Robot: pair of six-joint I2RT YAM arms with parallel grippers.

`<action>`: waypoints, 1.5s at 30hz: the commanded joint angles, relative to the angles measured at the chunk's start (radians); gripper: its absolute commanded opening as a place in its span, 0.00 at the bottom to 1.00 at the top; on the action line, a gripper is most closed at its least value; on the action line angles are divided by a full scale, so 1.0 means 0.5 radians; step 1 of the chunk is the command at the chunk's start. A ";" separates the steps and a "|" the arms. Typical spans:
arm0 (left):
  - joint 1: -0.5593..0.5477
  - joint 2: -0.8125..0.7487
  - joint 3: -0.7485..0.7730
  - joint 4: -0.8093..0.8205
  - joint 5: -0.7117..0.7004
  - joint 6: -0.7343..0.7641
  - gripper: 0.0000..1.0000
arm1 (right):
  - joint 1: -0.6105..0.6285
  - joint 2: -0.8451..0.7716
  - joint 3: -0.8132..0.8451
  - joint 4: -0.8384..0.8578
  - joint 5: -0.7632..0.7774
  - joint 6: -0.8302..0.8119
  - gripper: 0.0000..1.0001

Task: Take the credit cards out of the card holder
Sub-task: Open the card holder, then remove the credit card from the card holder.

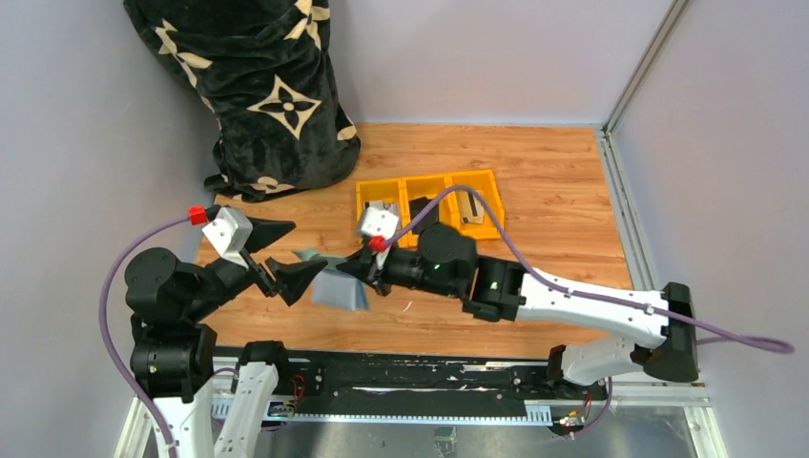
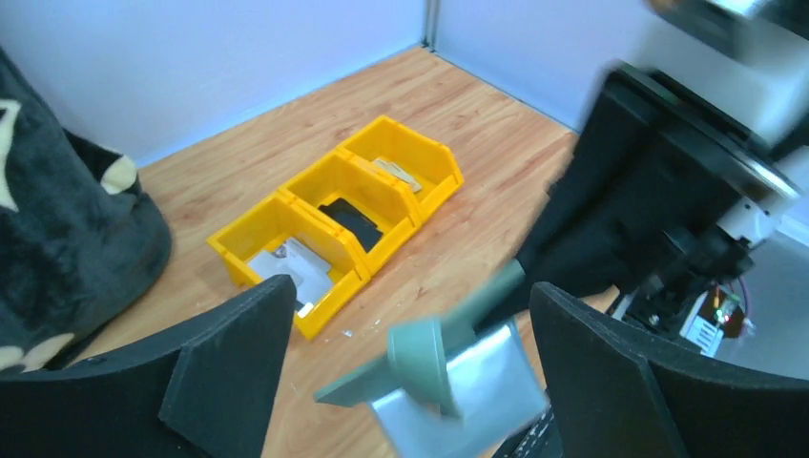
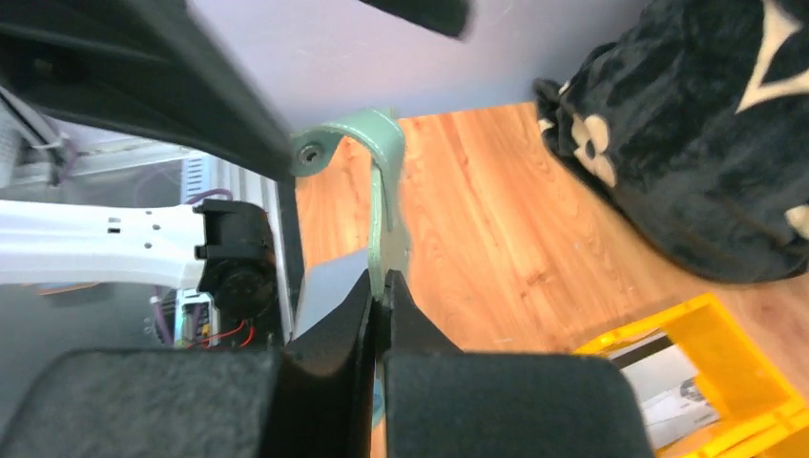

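Plain pale grey-lilac walls (image 1: 477,57) enclose a wood-grain bench (image 1: 553,172) on three sides. An aluminium post (image 1: 646,62) runs up the back right corner. A black plush blanket (image 1: 258,86) with cream motifs slumps at back left.

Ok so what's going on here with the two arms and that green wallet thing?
Both arms are at the sage-green card holder. The right gripper is shut on one green edge of it and holds it up. The left gripper is open, with the clear sleeves beyond its fingertips, not gripping. Behind them, the yellow tray has a pale card in one end compartment, so emptying looks under way. Whether cards remain in the sleeves can't be seen.
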 commanded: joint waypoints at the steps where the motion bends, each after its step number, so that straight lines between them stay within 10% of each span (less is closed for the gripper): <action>1: -0.006 -0.039 0.017 -0.001 0.186 -0.080 1.00 | -0.403 -0.227 -0.234 0.357 -0.836 0.604 0.00; 8: -0.004 -0.077 -0.062 0.000 0.406 -0.168 1.00 | -0.680 -0.306 -0.393 0.784 -1.640 1.161 0.00; 23: -0.003 -0.117 -0.039 -0.008 0.513 -0.204 0.96 | -0.708 -0.243 -0.317 0.990 -1.936 1.411 0.00; 27: -0.004 -0.073 -0.078 -0.014 0.583 -0.320 0.78 | -0.708 -0.136 -0.275 1.241 -1.946 1.620 0.00; 33: -0.005 -0.064 -0.064 -0.016 0.566 -0.354 0.24 | -0.708 0.088 -0.194 1.577 -1.950 1.955 0.00; 36: -0.004 -0.045 -0.038 -0.012 0.536 -0.395 0.03 | -0.708 0.099 -0.216 1.547 -1.926 1.955 0.15; 45: -0.003 -0.059 -0.230 0.908 0.434 -1.456 0.00 | -0.729 -0.163 -0.633 1.486 -1.923 1.689 0.50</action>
